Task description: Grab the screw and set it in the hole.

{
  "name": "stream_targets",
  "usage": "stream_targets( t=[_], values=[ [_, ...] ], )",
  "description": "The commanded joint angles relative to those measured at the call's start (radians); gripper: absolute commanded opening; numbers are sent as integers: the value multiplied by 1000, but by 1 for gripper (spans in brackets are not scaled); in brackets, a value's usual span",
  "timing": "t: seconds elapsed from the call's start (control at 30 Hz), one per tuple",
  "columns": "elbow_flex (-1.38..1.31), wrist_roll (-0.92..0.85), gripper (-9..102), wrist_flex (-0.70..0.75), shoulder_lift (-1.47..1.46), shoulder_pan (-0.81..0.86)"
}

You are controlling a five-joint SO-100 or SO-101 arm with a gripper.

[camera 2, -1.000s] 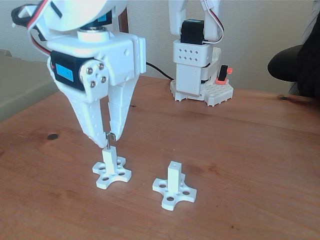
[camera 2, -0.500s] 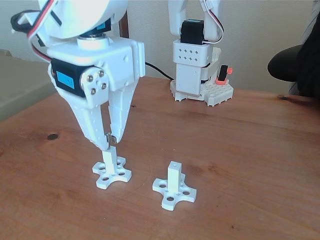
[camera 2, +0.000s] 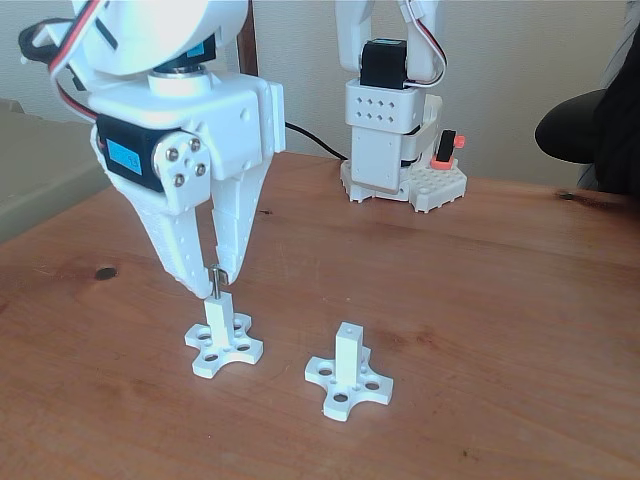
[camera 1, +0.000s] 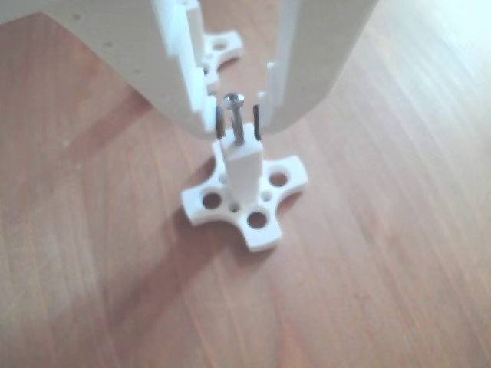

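No readable text, blue servo label [camera 2: 125,155] on the arm too blurred to read

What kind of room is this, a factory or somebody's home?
Probably a home or hobby desk, not a factory: a worn wooden table against a plain wall, a small white plastic arm whose gripper is open around a screw, and two little white posts.

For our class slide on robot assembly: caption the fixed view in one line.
The tool's open fingers surround a screw upright in the left post; a second post stands free.
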Motion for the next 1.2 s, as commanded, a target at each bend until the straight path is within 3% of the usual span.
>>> stream_targets(
  t=[0.0,1.17],
  values=[
    [-86,-11,2,8,35,-8],
    [-100,-12,-4,-11,23,-14]
  ],
)
